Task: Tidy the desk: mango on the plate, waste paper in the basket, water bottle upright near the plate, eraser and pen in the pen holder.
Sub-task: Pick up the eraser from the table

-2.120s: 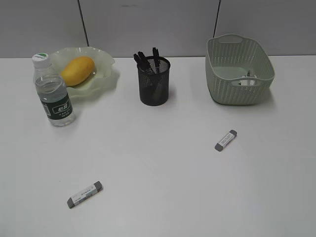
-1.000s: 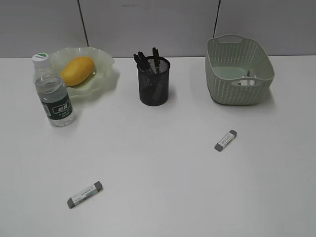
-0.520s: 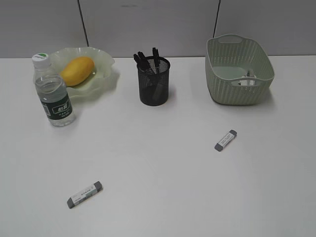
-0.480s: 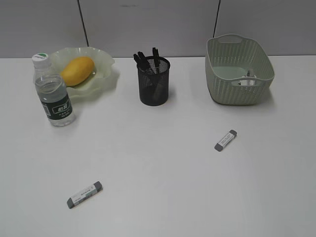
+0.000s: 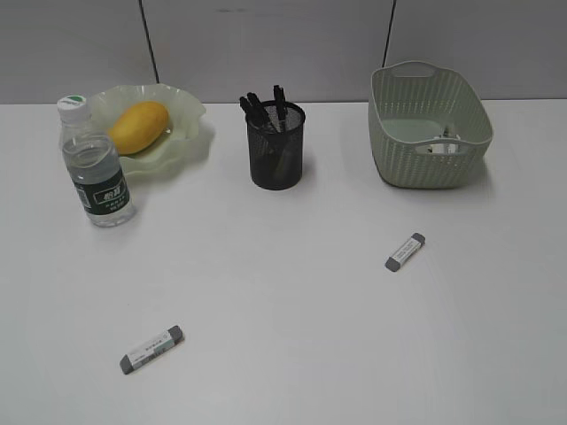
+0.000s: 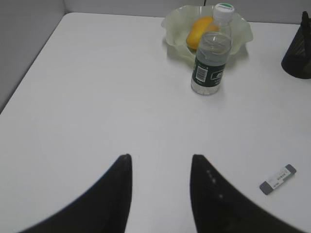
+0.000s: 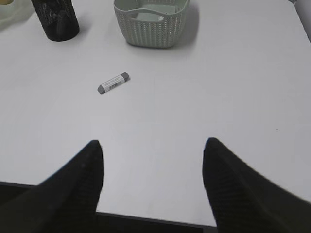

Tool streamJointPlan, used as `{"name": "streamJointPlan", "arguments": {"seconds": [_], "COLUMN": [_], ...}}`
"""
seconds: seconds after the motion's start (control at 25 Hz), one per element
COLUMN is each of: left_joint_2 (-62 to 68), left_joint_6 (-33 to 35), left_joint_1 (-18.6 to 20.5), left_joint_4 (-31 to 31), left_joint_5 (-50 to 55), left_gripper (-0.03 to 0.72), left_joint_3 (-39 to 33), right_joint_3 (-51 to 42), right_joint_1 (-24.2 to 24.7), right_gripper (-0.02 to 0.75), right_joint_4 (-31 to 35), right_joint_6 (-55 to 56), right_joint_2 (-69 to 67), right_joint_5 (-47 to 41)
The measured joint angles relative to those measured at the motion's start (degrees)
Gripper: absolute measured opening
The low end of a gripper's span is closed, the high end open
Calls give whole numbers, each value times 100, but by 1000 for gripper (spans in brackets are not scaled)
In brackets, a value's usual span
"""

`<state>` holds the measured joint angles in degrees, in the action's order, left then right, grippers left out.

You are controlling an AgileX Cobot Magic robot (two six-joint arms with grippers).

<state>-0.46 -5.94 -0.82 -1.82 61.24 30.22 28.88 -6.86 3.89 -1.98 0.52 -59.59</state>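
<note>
Nothing shifted on desk (image 5: 292,354); left gripper (image 6: 160,162) part-open, right gripper (image 7: 151,145) wide, both empty. Near-left eraser (image 6: 277,179) lies right of left gripper, long axis slanting far-right.

- You get bright, even light over the white desk (image 5: 292,292); the exterior view is crisp edge to edge.
- Shadows are soft and short: a faint one falls beside the pen holder (image 5: 276,146), another below the basket (image 5: 430,128) front wall.
- You can see mild glare on the water bottle (image 5: 96,164) shoulder, and the plate (image 5: 190,133) glows slightly.
- In the left wrist view, the picture is softer and hazier; the near fingers (image 6: 116,199) are dark, blurred shapes.
- In the right wrist view, the fingers (image 7: 77,189) look equally unfocused, and the desk edge darkens abruptly at the bottom.
</note>
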Motion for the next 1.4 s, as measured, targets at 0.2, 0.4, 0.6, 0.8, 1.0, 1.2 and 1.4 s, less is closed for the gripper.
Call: {"name": "streamJointPlan", "arguments": {"seconds": [0.2,0.4,0.6,0.8,1.0,1.2,1.4], "left_joint_2": [0,0,0,0,0,0,0], "left_joint_6": [0,0,0,0,0,0,0], "left_joint_1": [0,0,0,0,0,0,0], "left_joint_4": [3,7,7,7,7,7,7], "left_joint_5": [0,0,0,0,0,0,0], "left_gripper": [276,243,239,239,239,239,239], "left_joint_3": [0,0,0,0,0,0,0], "right_joint_3": [0,57,471,1085,1917,2716,3329], "right_joint_1": [0,0,0,0,0,0,-208], "right_gripper": [508,497,494,494,494,494,494], "right_joint_4": [-16,-16,249,698,654,699,703], "right_joint_6": [0,302,484,721,1599,1996,2438], "right_joint_2": [0,-498,-1989,-3527,-5178,-6764,-8373], "right_joint_5": [0,-81,-150,-147,-368,-252,352]}}
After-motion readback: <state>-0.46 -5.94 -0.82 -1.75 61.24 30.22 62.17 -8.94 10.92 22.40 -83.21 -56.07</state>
